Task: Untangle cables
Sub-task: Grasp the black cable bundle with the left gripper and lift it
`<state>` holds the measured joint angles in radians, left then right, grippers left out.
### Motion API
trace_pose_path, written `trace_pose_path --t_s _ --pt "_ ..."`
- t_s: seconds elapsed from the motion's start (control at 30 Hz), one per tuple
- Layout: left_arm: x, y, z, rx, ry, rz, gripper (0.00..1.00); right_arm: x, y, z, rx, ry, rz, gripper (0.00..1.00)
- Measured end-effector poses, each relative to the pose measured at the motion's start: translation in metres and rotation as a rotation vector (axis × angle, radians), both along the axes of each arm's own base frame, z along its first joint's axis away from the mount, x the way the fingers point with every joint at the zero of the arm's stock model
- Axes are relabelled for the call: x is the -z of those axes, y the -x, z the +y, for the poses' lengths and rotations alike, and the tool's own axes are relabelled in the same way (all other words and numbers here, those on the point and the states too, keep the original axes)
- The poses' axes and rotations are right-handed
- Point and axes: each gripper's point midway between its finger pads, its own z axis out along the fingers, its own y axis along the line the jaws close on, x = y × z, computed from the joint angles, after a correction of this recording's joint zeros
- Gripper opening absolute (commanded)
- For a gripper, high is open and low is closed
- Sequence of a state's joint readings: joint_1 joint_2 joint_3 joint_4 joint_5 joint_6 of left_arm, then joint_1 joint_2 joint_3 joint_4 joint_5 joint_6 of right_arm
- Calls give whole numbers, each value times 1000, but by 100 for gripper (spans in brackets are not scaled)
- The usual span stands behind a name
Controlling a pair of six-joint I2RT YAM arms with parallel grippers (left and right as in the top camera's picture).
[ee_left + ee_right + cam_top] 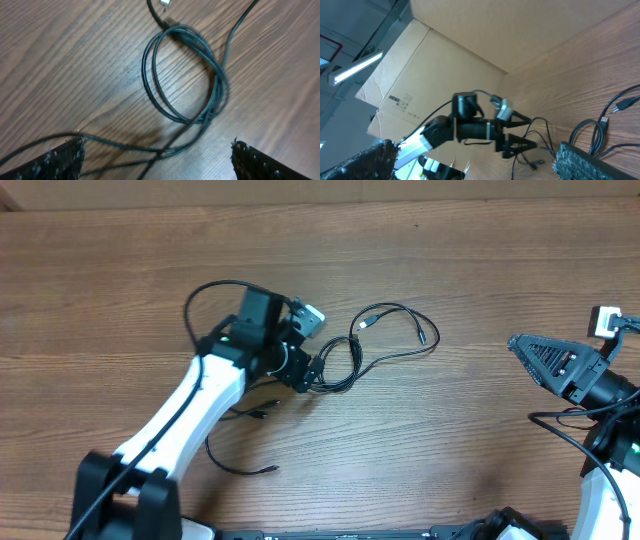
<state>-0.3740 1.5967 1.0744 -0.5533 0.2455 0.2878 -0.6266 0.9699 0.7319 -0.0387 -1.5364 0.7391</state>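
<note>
Jaws stood wide apart on both arms, the left gripper [160, 162] poised over the looped cables [218, 82], seemingly to grab a strand, the right gripper [528, 352] idle well off to the right

White arm links [195, 400], black joints [255, 320], looping black wiring [186, 310], black studded left end effector [157, 147].

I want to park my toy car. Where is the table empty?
Bare wood runs along the far edge of the table and between the cables and the right arm. It's crowded by the left arm, where the cables loop and cross.
</note>
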Motion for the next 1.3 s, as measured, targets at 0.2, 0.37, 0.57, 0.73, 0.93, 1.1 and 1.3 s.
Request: trace_pose_path --t_s 0.2,0.37,0.57,0.73,0.93,1.1,1.3 --pt "59 -17 -13 61 -183 -43 99 0 0 0 0 0 -1 100" --pt "65 -37 -23 52 -225 -138 100 0 0 0 0 0 0 100" --pt "67 -53 -28 35 -218 -198 100 0 0 0 0 5 -6 100" --pt "85 -52 -33 47 -205 -164 98 0 0 0 0 11 -15 100" --pt "87 -57 -41 56 -175 -170 69 0 0 0 0 12 -16 98" --pt "89 -57 -44 62 -164 -171 68 0 0 0 0 14 -19 97" --pt "92 -46 -59 121 -86 -127 50 0 0 0 0 14 -19 97"
